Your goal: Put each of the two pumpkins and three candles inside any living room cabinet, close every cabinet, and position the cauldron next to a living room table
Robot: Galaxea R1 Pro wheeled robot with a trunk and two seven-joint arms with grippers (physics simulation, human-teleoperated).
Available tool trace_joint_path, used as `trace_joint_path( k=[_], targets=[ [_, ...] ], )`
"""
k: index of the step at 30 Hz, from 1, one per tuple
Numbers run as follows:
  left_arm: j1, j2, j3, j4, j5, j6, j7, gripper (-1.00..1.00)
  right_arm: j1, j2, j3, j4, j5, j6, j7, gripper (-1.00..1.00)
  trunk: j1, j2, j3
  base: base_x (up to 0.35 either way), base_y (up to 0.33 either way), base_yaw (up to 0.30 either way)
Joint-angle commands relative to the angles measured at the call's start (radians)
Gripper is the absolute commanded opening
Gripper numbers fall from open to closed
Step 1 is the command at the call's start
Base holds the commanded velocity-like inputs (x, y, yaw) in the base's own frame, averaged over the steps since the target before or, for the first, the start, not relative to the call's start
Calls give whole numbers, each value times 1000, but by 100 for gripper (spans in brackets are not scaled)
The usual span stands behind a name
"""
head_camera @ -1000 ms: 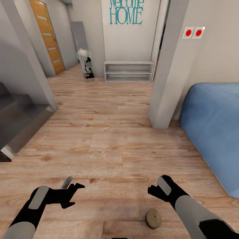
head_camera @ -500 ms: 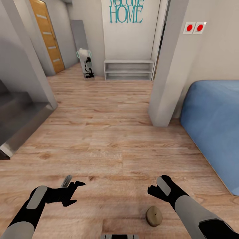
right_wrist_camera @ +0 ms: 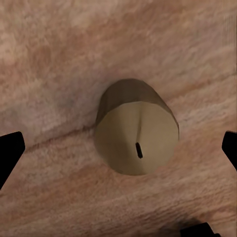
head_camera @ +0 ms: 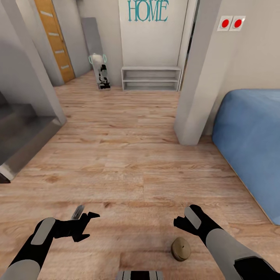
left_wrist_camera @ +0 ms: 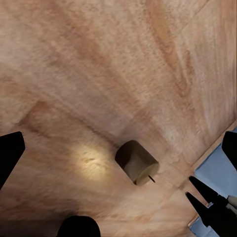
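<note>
One candle (head_camera: 181, 249), a stubby tan cylinder with a dark wick, stands upright on the wood floor in front of me. My right gripper (head_camera: 181, 224) hangs open just above and behind it. In the right wrist view the candle (right_wrist_camera: 137, 133) fills the middle, between the spread fingertips (right_wrist_camera: 10, 153). My left gripper (head_camera: 88, 221) is open and empty, off to the candle's left. From the left wrist view the candle (left_wrist_camera: 138, 162) lies some way off. The pumpkins, the other candles, the cabinet and the cauldron are out of view.
A blue upholstered piece (head_camera: 249, 147) fills the right side. A white wall corner (head_camera: 194, 97) stands ahead on the right, and grey steps (head_camera: 23, 140) are on the left. A low white shelf (head_camera: 151, 77) and an orange door (head_camera: 52, 39) stand at the hallway's far end.
The room in the picture has shifted up a little, so the camera has moved. Both arms keep their places in the picture, while the candle has come a little closer to the right gripper.
</note>
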Motion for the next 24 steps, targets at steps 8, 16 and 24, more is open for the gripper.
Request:
trace_joint_path(
  k=[8,16,24],
  targets=[
    [0,0,1,-1,1,0,0,100,0,0,-1,0,0,-2,0,100,4,-2,-31,0,0,0],
    [2,51,-3,0,53,1,-75,100,0,5,2,0,1,-3,0,100,7,-4,-62,0,0,0],
    [13,119,-9,0,93,1,-293,100,0,9,4,0,2,-7,0,100,11,-6,-93,0,0,0]
  ],
)
